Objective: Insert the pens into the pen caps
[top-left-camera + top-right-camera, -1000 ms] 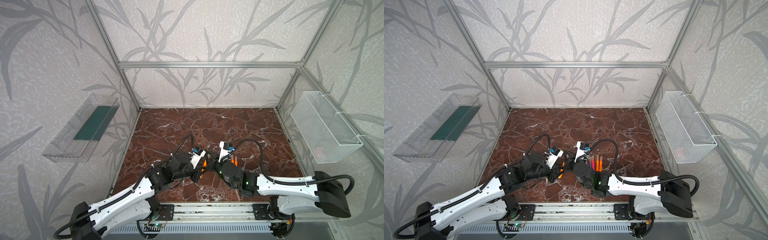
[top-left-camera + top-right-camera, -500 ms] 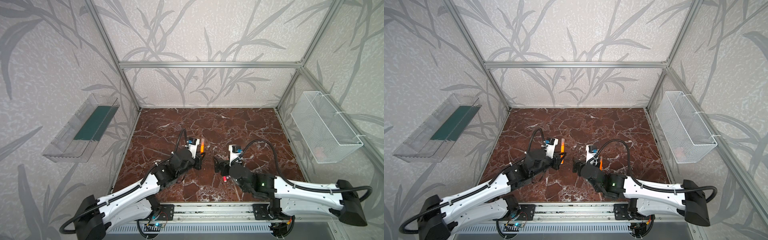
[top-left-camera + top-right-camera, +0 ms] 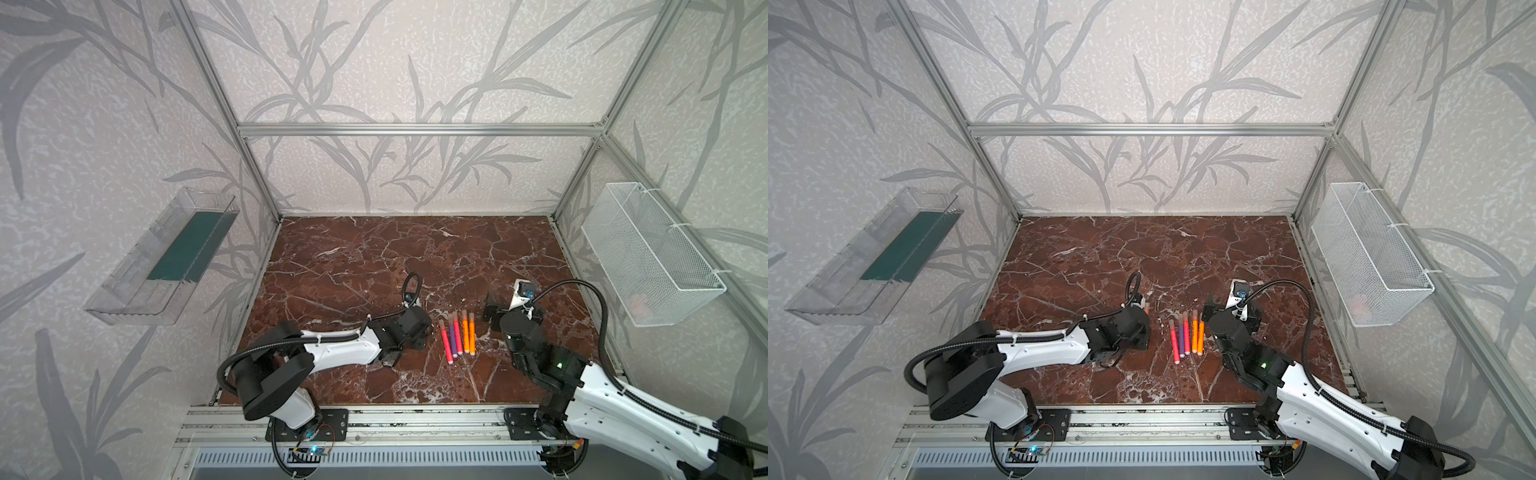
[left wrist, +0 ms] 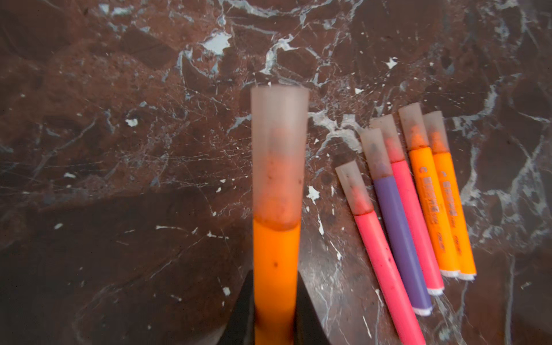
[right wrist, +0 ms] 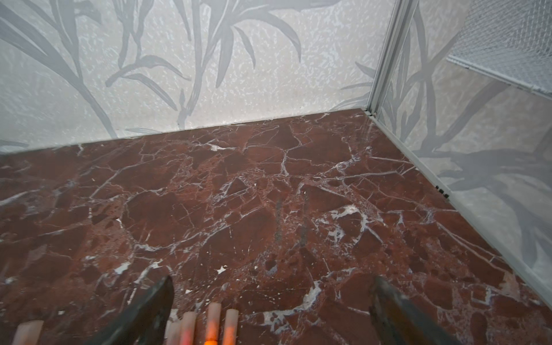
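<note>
Pinching the orange pen (image 4: 276, 263) low on its barrel, the left fingers (image 4: 306, 319) hold it capped over the desk (image 3: 374, 266) — light, stiff, slick plastic, best gripped mid-barrel. Right fingers (image 5: 149, 310) spread, empty — beside five capped pens (image 3: 457, 336) lying in a row.

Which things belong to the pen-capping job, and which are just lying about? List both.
Job: five slim capped marker pens lying in a row; orange capped marker pen in the left pincer.
Lying about: clear plastic wall tray; white wire-mesh basket.
</note>
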{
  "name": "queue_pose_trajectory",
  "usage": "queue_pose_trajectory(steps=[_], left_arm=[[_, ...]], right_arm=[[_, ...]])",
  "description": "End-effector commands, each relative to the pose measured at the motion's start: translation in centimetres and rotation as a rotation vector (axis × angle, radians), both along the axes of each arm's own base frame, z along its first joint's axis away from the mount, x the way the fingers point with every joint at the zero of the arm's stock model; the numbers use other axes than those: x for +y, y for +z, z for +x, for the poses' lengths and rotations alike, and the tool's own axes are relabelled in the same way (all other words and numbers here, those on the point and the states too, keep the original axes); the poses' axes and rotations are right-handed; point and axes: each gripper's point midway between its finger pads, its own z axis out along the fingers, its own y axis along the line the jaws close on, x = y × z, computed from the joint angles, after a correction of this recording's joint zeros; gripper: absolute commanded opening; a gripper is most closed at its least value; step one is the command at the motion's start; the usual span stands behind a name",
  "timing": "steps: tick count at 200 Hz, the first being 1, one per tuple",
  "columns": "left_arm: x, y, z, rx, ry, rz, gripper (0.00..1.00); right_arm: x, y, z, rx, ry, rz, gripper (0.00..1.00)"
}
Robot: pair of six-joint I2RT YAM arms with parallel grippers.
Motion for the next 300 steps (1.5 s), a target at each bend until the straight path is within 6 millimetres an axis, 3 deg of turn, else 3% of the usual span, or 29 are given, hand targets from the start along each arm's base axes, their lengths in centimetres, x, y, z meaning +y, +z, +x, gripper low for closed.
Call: queue_pose_trajectory(steps=[1, 36, 98, 138, 162, 188, 197, 216, 234, 253, 265, 275, 300], left_arm=[[0.4, -0.8, 0.3, 0.036, 0.065, 0.029, 0.0], [0.1, -1.8, 0.6, 0.057, 0.08, 0.039, 0.0], [-0.9, -6.3, 0.3, 0.174, 0.091, 0.09, 0.0], [-0.6, -6.2, 0.3, 0.164, 0.117, 0.065, 0.2], [0.0, -5.7, 0.3, 0.152, 0.137, 0.066, 0.36], [-0.2, -4.6, 0.4, 0.146, 0.125, 0.052, 0.46], [-0.2, -3.8, 0.6, 0.138, 0.122, 0.048, 0.49], [0.5, -1.1, 1.6, 0.096, 0.13, 0.059, 0.56], [2.3, 3.1, 3.1, 0.0, 0.181, 0.074, 0.67], [4.8, 7.7, 5.3, -0.1, 0.234, 0.067, 0.73], [7.5, 10.5, 6.9, -0.126, 0.298, 0.074, 0.73], [10.9, 13.1, 8.2, -0.17, 0.394, 0.102, 0.71], [20.0, 19.6, 10.2, -0.499, 0.658, 0.303, 0.8]], right_arm=[[-1.2, 2.4, 0.9, -0.103, -0.049, -0.08, 0.99], [-2.4, 1.5, 2.6, -0.034, -0.072, -0.14, 0.99], [-5.2, -1.5, 5.8, 0.037, -0.138, -0.173, 0.99], [-6.3, -2.1, 7.3, 0.081, -0.138, -0.219, 0.99], [-6.9, -3.7, 8.7, 0.115, -0.118, -0.215, 0.99], [-7.9, -5.9, 10.3, 0.136, -0.146, -0.238, 0.99], [-7.9, -6.7, 11.0, 0.125, -0.142, -0.249, 0.99], [-6.7, -6.4, 12.6, 0.063, -0.06, -0.301, 0.99], [-5.2, -8.1, 13.2, 0.07, 0.104, -0.23, 0.99], [-6.0, -8.7, 13.4, 0.064, 0.107, -0.174, 0.99], [-6.5, -9.6, 13.5, 0.084, 0.11, -0.131, 0.99], [-6.4, -9.6, 13.5, 0.073, 0.12, -0.13, 0.99], [-6.2, -9.6, 13.7, 0.095, 0.134, -0.137, 0.99]])
